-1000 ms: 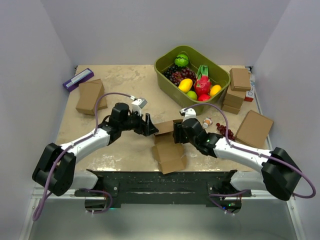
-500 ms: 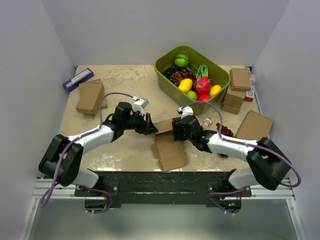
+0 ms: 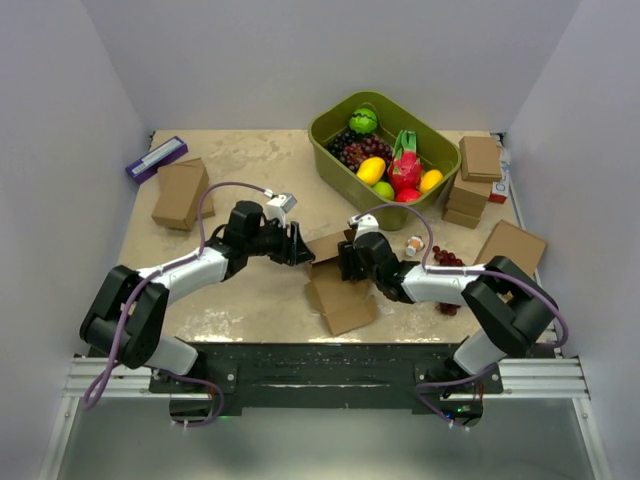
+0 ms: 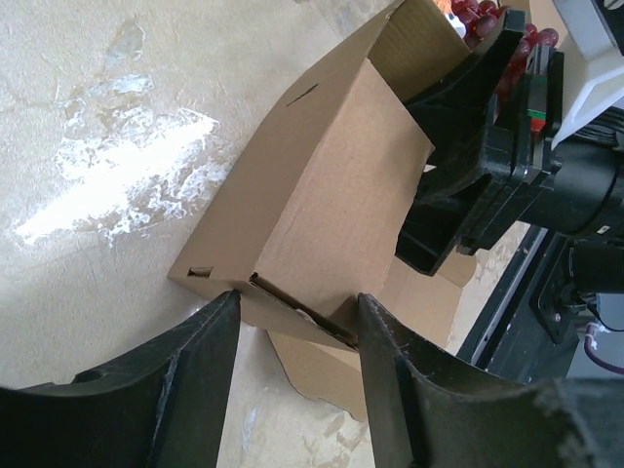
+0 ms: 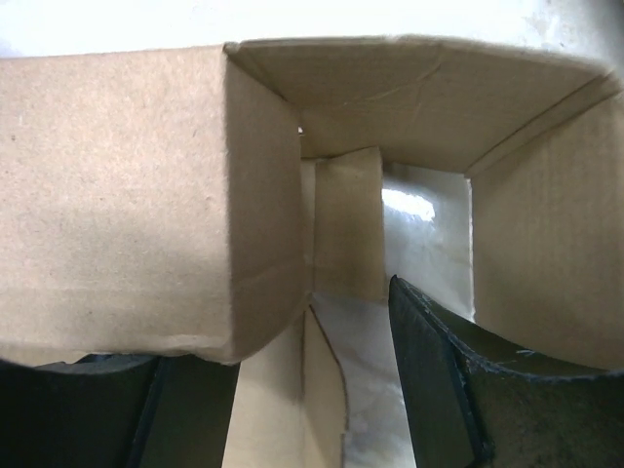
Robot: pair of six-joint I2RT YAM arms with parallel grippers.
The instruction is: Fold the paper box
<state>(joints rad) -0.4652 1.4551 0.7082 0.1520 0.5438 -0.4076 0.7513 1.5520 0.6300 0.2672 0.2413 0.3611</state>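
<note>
The paper box (image 3: 338,292) is half-folded in the middle of the table, with one flat panel lying toward the near edge and raised walls at its far end (image 3: 325,248). My left gripper (image 3: 300,245) is at the left end of the raised part. In the left wrist view its jaws (image 4: 294,302) stand apart with the box's end corner (image 4: 322,185) between the tips. My right gripper (image 3: 347,262) is at the right end. In the right wrist view (image 5: 292,331) the jaws straddle a folded side wall (image 5: 127,195), with a gap beside the right finger (image 5: 439,390).
A green basin (image 3: 328,135) of fruit stands at the back. Stacked ready-made boxes (image 3: 478,160) and a larger flat brown box (image 3: 508,255) are on the right. Loose grapes (image 3: 447,260) lie by my right arm. Another brown box (image 3: 180,193) and a purple item (image 3: 155,158) are at the back left.
My right arm has stretched further back and left, pushing its gripper into the box's raised end. The flat panel has turned a little. My left gripper has barely moved.
</note>
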